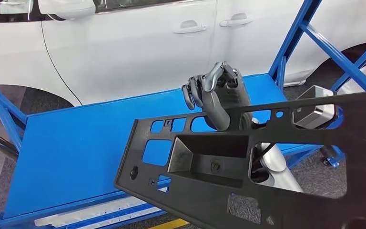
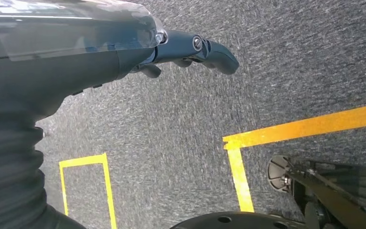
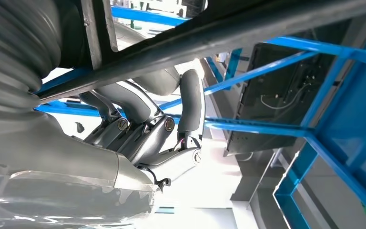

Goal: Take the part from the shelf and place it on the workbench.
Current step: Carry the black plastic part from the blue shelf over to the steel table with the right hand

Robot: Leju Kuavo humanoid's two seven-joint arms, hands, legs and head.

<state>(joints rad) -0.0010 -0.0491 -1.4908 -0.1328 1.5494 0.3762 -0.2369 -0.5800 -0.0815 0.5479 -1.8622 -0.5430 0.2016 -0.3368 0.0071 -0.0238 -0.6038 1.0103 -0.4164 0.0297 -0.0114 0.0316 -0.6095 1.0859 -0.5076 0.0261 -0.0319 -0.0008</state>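
The part [image 1: 209, 162], a flat black moulded plastic panel with rectangular cutouts and 1 deep pocket, is off the shelf, held aloft in the right hand [image 1: 214, 95], whose fingers curl over its upper bar. Beyond the hand lies the smooth blue workbench [image 1: 76, 148]; setting down remains. The left hand [image 2: 190, 50] hangs loosely curled, holding nothing.

No readable text, labels, brands or numbers on anything.
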